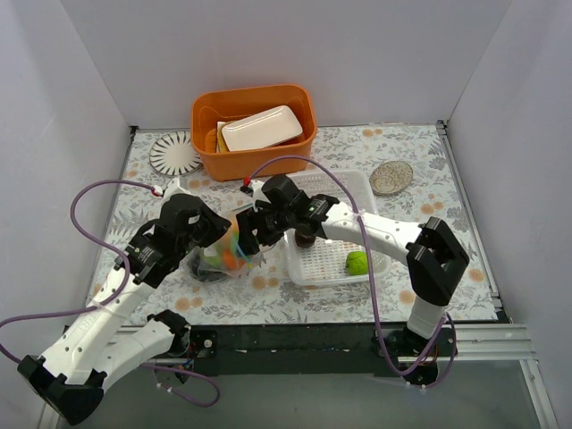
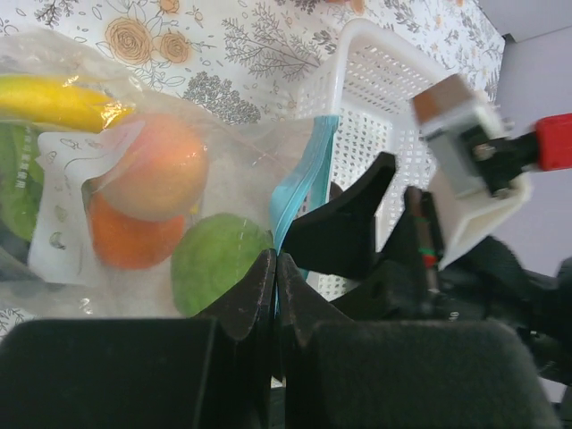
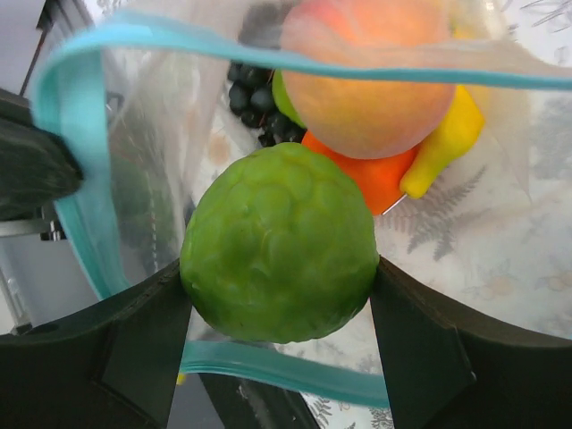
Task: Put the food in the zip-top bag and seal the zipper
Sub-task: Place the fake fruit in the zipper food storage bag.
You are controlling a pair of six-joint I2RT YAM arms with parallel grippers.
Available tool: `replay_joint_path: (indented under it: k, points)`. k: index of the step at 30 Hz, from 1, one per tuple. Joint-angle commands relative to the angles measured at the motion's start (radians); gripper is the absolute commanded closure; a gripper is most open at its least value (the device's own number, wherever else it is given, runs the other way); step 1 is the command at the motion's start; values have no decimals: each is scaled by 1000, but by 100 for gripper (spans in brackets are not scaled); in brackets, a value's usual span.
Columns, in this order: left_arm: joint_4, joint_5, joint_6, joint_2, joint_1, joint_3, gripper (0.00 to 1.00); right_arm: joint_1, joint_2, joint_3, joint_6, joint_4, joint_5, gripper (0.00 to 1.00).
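The clear zip-top bag point(image 1: 219, 259) lies on the table, and its teal zipper point(image 3: 76, 170) gapes open. My left gripper point(image 2: 275, 268) is shut on the zipper strip point(image 2: 299, 183) at one end of the mouth. At the mouth, between the two zipper strips, my right gripper point(image 3: 281, 268) is shut on a green lime point(image 3: 281, 241). Deeper in the bag lie a peach point(image 3: 366, 89), an orange point(image 3: 380, 174), a yellow banana point(image 3: 447, 143) and black grapes point(image 3: 255, 98). Another lime point(image 1: 357, 262) lies in the white basket point(image 1: 335, 268), where a dark plum point(image 1: 305, 239) is partly hidden under the right arm.
An orange bin point(image 1: 255, 156) holding a white dish point(image 1: 261, 128) stands at the back. A patterned round plate point(image 1: 174, 152) is at the back left and a small speckled dish point(image 1: 391, 177) at the back right. White walls close in three sides.
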Motion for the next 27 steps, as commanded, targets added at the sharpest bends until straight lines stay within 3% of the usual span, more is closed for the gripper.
replay_joint_path:
  k: [1, 9, 15, 18, 25, 27]
  points:
    - [-4, -34, 1, -42, -3, 57, 100, 18, 10, 34, -21, 39, -157, 33]
    - [-21, -77, -8, -79, -3, 60, 100, 24, -13, 6, -23, 149, -251, 4]
    - [-26, -81, -19, -87, -3, 55, 100, 23, -67, 1, -60, 112, -142, 2]
    - [-32, -86, -19, -88, -3, 57, 100, 23, -125, -6, -86, 60, -7, 2]
    - [-26, -74, -20, -84, -3, 32, 100, -9, -358, -107, -84, -122, 556, 2]
    - [-18, -68, -20, -74, -3, 22, 100, -40, -393, -149, -69, -220, 634, 2]
